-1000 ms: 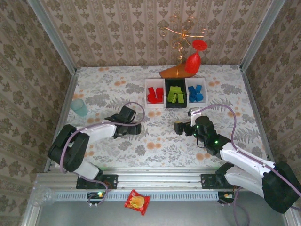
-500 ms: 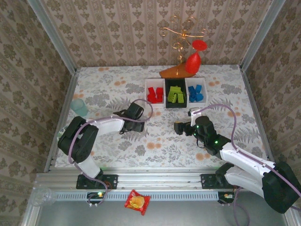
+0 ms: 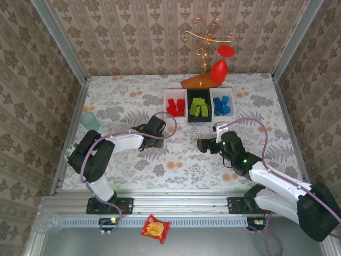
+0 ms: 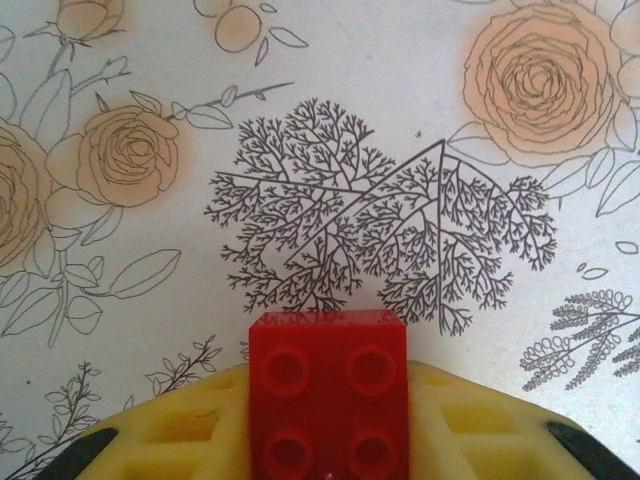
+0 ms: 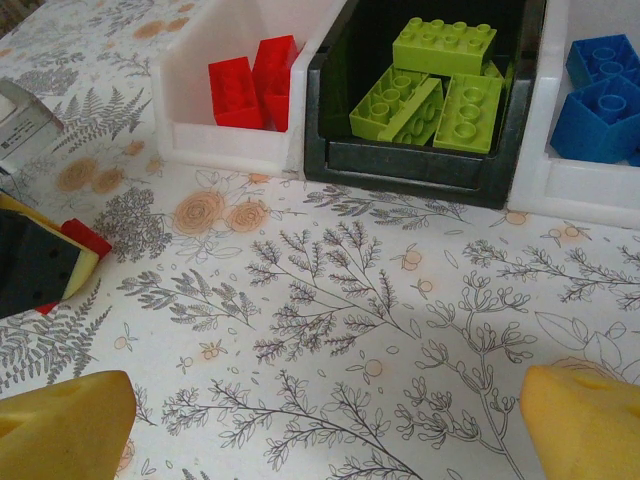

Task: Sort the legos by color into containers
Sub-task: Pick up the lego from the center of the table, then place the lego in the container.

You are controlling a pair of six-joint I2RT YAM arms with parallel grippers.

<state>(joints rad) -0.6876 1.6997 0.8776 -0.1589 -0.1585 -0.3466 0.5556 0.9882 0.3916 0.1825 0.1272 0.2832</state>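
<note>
1 red lego (image 4: 328,395) is clamped in the left gripper (image 3: 155,126). Its target, the left white container (image 3: 167,106) holding other reds, lies just far and right of that claw. The right gripper (image 3: 203,144) hangs open and empty, less near.

The red lego (image 4: 328,395) and the lime green legos (image 5: 445,45) are smooth, glossy plastic. The yellow finger pads (image 4: 470,430) look matt and waffle-ribbed. The black container (image 5: 410,165) is faintly speckled plastic; the tabletop (image 4: 330,120) is matt and printed.
</note>
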